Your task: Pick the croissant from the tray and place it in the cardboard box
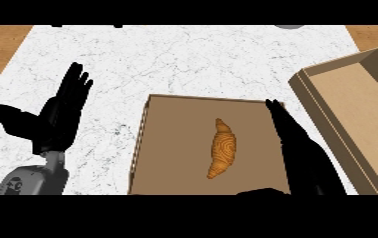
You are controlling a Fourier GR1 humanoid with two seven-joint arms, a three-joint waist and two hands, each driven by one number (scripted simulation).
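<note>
My right hand [299, 147] hangs straight-fingered over the flat brown tray [170, 152], at 3 o'clock from the golden-brown croissant [221, 149]; tan cardboard box [347, 112] further right; left hand [63, 112] rests open at 9 o'clock

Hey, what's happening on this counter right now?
A robot is set to move a croissant from a brown tray into the cardboard box at the right. The croissant lies on the tray, untouched. The right hand stretches with straight fingers over the tray's right edge, beside the croissant. The left hand rests open, fingers up, at the left over the marble counter.
</note>
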